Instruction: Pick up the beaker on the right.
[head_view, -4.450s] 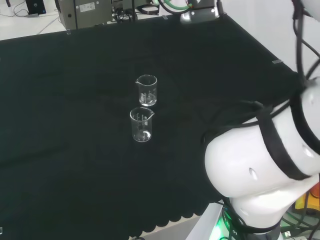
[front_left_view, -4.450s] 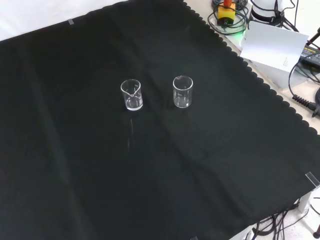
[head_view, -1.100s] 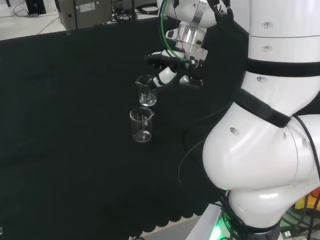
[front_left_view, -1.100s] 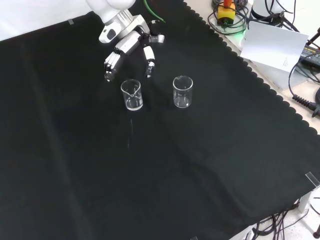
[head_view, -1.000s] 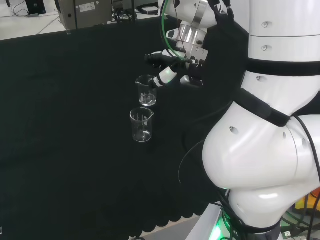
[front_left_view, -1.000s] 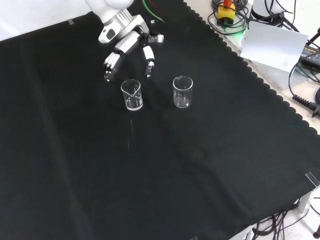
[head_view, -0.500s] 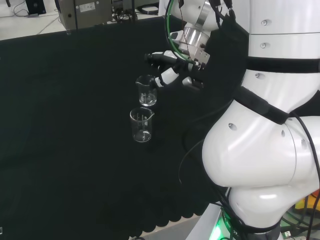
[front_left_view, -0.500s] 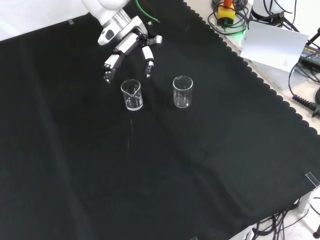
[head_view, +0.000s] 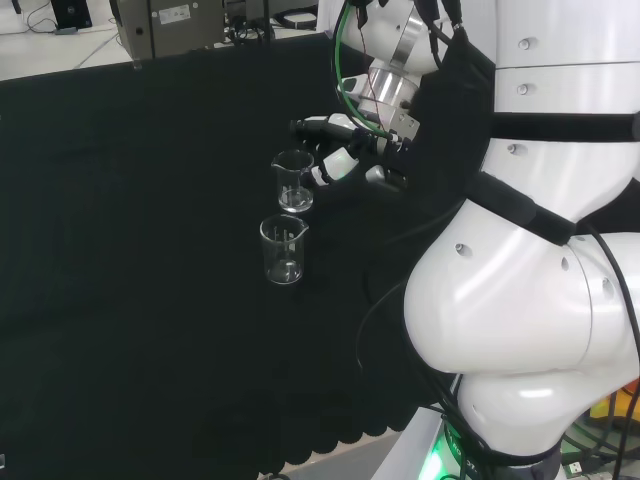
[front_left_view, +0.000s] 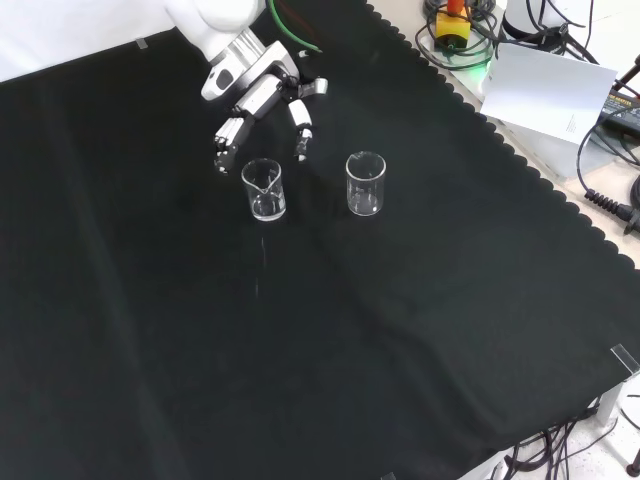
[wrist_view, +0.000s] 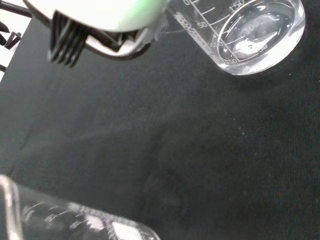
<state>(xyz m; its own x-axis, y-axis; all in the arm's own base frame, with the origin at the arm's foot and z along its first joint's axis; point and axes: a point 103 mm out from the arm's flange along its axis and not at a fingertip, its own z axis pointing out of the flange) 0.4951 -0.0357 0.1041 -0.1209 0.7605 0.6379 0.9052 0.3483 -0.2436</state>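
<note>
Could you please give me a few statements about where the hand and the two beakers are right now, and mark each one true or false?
1. Two clear beakers stand upright on the black cloth. True.
2. The hand has its fingers curled round a beaker. False: its fingers are spread and hold nothing.
3. In the front view, the hand hangs just beyond the left beaker. True.
4. The right beaker in the front view lies on its side. False: it stands upright.
5. In the head view, the hand is beside the nearer beaker. False: it is by the farther beaker.
</note>
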